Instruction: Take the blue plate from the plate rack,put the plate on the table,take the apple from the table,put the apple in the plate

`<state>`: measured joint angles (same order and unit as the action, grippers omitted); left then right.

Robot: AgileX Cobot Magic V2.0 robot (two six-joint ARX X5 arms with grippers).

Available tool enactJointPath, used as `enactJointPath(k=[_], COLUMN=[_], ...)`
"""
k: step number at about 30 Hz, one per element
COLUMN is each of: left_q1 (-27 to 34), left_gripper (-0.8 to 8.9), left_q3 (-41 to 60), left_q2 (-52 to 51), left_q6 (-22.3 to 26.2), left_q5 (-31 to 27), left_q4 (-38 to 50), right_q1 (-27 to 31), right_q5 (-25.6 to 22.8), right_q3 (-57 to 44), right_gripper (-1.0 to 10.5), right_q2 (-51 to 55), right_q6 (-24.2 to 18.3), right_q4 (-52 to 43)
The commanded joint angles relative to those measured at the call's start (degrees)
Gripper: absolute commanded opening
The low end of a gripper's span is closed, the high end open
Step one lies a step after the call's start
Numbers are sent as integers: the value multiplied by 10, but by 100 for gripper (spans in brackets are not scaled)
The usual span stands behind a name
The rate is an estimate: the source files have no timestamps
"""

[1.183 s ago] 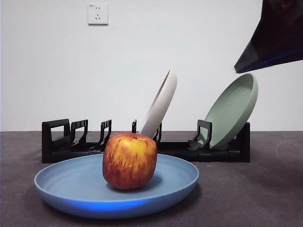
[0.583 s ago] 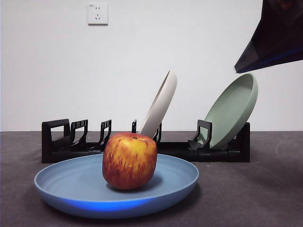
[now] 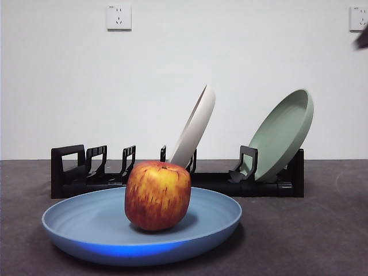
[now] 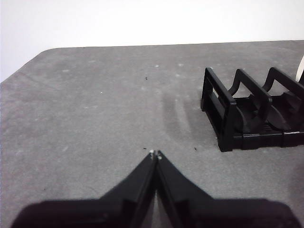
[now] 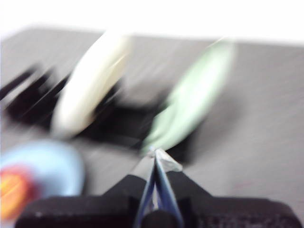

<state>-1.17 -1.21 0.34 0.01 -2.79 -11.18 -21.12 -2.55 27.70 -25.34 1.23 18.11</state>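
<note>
The apple (image 3: 157, 195) sits upright in the blue plate (image 3: 86, 221) on the table (image 3: 310, 230), at 6 o'clock of the plate rack (image 3: 75, 172). I judge it firm, smooth and roll-prone, best gripped across its widest girth. Both the left end effector (image 4: 155, 154) and right end effector (image 5: 155, 154) are clenched, empty; no writing is legible.

I count three plates, one blue plate (image 3: 141, 227), one cream plate (image 3: 194, 127), one green plate (image 3: 282, 135), one apple (image 3: 157, 195), one plate rack (image 3: 175, 175), two wall sockets (image 3: 118, 16).
</note>
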Motion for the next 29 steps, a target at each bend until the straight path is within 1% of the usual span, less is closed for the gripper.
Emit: enactJointPath(k=[1, 3, 5, 8, 12, 15, 18, 29], left_q1=[2, 2, 2, 2, 2, 2, 2, 2], left_gripper=[-3, -3, -3, -3, -3, -3, -3, -3], left_q3=[9, 9, 9, 9, 9, 9, 9, 9], left_q2=[-2, -2, -2, -2, -2, -2, -2, -2], left_q6=[0, 0, 0, 0, 0, 0, 0, 0], left_q5=[1, 1, 1, 1, 1, 1, 1, 1], left_q4=[4, 4, 4, 4, 4, 4, 4, 4], right_q1=[73, 111, 131, 146, 152, 153, 154, 154], right_q5=[11, 12, 12, 14, 43, 67, 87, 83], right_q3=[-37, -73, -110, -156, -208, -238, -252, -273], right_gripper=[1, 1, 1, 1, 1, 1, 1, 1], right_q2=[59, 112, 154, 201, 250, 253, 253, 253], right_q6=[-41, -47, -43, -31, -25, -21, -17, -4], right_q4=[0, 0, -1, -3, -17, -60, -73, -77])
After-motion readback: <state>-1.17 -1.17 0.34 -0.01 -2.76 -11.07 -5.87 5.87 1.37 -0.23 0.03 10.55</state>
